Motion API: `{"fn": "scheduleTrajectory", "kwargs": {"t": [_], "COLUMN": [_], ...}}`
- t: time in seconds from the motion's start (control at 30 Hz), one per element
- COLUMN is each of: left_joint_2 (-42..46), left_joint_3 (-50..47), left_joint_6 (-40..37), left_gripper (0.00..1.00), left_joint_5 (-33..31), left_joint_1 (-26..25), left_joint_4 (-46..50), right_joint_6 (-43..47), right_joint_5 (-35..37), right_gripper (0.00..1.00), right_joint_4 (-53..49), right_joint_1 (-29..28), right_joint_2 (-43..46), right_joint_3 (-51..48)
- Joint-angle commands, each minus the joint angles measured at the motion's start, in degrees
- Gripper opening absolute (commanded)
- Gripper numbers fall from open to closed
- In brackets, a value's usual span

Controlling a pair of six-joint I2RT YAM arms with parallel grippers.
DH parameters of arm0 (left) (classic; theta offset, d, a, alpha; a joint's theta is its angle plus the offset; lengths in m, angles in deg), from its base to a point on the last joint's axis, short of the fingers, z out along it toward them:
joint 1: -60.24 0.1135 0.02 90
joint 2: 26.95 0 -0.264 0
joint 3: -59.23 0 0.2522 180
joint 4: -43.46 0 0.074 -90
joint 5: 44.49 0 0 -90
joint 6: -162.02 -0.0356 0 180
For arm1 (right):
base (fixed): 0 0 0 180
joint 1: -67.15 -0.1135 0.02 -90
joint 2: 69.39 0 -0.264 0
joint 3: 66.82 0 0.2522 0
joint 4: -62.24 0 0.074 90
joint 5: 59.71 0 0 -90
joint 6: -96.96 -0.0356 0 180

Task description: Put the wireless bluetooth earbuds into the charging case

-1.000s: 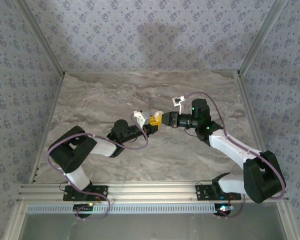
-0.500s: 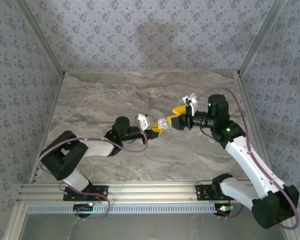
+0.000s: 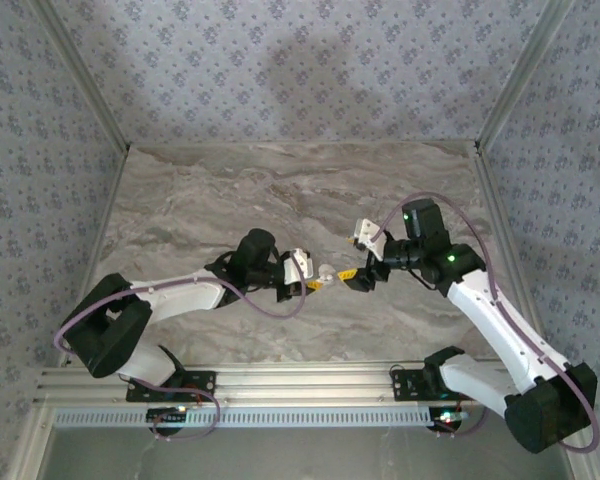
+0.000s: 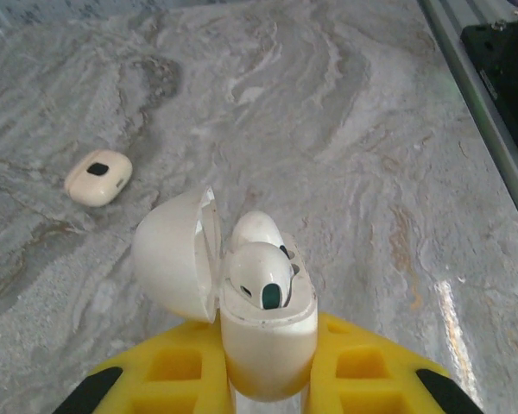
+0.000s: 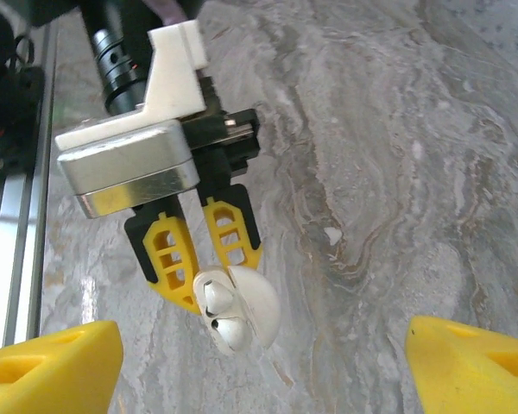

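a: where is the charging case at this moment?

b: off the bench (image 4: pixel 345 129), held up by the left fingers (image 4: pixel 181 341), which are clamped on its lower body. it's a white clamshell charging case (image 4: pixel 268 336), and its lid (image 4: pixel 174 259) hangs open to the left in my left wrist view.

a: and the earbuds?

b: i count two earbuds (image 4: pixel 261 278), both sitting inside the case, one behind the other. the near one shows a dark spot on its head. they look seated, but i can't confirm from here that either is fully down.

a: right arm?

b: the right fingers (image 5: pixel 47 366) are spread wide with nothing between them, facing the case from near by. in the top view the two arms meet nose to nose over the middle of the bench.

a: anything else down there?

b: a small peach-tan rounded-square piece (image 4: pixel 97 177) with a dark centre, lying flat on the bench, well apart from the case.

a: which step, then?

b: my read is that insertion is done or nearly so. what's left is checking the seating and shutting the lid. the next move calls for the right fingers to reach the lid's outer side and swing it over while the left grip holds firm. push lightly, because the case is gripped low and could twist. if a bud sits proud, press it first.
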Motion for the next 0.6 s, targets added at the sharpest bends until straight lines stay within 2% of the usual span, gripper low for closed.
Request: {"fn": "scheduleTrajectory", "kwargs": {"t": [0.0, 0.27, 0.57], "left_joint_2": [2.09, 3.02, 3.33], "left_joint_3": [1.62, 1.58, 1.36], "left_joint_6": [-3.26, -3.63, -2.6], "left_gripper": [0.17, 0.17, 0.17], "left_joint_5": [0.74, 0.48, -0.05], "left_joint_1": [-0.92, -1.21, -1.24], "left_joint_4": [2.85, 2.51, 1.25], "right_joint_6": [7.11, 9.65, 10.65], "right_joint_5": [0.71, -0.86, -2.83], "right_gripper": [0.88, 0.87, 0.83], "right_joint_4": [-2.16, -2.28, -3.19], "right_joint_1": [-1.8, -4.45, -6.9], "right_joint_2": [-2.5, -11.05, -15.09], "right_joint_3": [-0.67, 0.19, -0.43]}}
